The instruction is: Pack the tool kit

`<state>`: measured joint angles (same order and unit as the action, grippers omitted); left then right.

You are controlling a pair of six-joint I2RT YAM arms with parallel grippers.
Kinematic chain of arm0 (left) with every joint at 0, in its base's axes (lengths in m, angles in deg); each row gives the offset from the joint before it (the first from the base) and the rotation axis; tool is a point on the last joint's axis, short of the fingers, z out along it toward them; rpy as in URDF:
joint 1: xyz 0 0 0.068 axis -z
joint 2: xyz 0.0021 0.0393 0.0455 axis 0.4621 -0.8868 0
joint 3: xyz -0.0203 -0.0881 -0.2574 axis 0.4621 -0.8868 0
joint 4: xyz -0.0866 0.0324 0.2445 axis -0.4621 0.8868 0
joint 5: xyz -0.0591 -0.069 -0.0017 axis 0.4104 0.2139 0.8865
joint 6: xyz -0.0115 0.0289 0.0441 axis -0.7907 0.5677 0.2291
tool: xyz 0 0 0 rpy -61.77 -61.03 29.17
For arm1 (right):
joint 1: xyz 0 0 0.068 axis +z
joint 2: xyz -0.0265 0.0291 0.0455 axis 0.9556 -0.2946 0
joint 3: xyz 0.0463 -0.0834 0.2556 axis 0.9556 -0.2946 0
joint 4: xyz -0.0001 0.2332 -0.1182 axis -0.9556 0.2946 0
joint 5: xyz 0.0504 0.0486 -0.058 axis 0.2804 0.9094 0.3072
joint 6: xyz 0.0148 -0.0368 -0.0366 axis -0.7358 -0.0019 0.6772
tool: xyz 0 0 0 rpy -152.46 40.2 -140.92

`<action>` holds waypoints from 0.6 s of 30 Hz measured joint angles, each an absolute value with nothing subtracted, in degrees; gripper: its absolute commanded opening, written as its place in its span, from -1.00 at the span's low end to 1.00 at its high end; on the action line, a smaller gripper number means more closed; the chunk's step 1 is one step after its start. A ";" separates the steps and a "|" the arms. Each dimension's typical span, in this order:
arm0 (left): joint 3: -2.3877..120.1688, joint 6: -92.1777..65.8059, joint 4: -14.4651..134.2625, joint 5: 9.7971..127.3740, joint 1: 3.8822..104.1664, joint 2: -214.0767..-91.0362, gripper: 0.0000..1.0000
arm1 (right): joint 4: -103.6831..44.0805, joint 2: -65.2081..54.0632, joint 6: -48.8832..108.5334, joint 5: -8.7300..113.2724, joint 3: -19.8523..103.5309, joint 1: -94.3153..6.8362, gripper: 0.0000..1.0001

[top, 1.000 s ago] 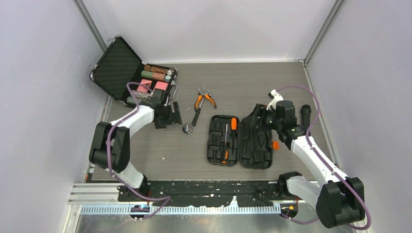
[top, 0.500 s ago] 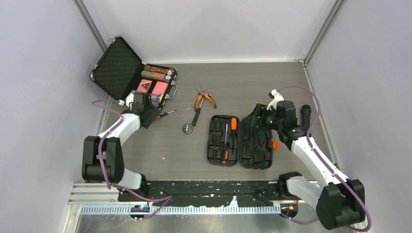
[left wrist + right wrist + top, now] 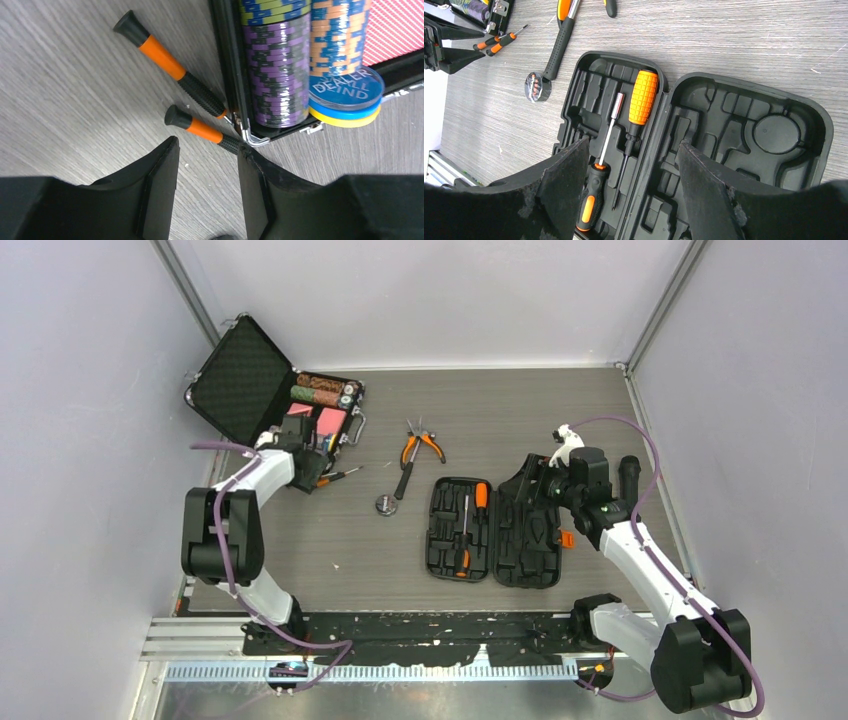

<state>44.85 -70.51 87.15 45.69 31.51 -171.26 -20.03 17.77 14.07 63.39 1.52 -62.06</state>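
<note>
Tool kit, black ribbed plastic clamshell case [image 3: 525,560], lies open centre-right; right gripper [image 3: 633,144] open above it. Left gripper [image 3: 207,146] open at small orange-and-black screwdriver [image 3: 200,129], frame left: you close, lift, slot it.

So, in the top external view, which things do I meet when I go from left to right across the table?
open poker chip briefcase → small orange-and-black screwdrivers → small round disc → orange-handled pliers → open tool kit case
</note>
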 measured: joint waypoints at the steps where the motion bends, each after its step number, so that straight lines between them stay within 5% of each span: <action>1: 45.24 -71.10 88.00 45.60 31.51 -171.61 -0.10 | -20.03 17.77 14.07 63.39 1.52 -62.06 0.41; 18: 53.33 -74.58 102.34 43.81 31.51 -178.05 -0.24 | -20.03 17.77 14.07 63.74 1.52 -62.06 0.40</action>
<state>53.33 -74.58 102.34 43.81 31.51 -178.05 -20.03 17.77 14.07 63.74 1.52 -62.06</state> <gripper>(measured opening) 0.384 0.704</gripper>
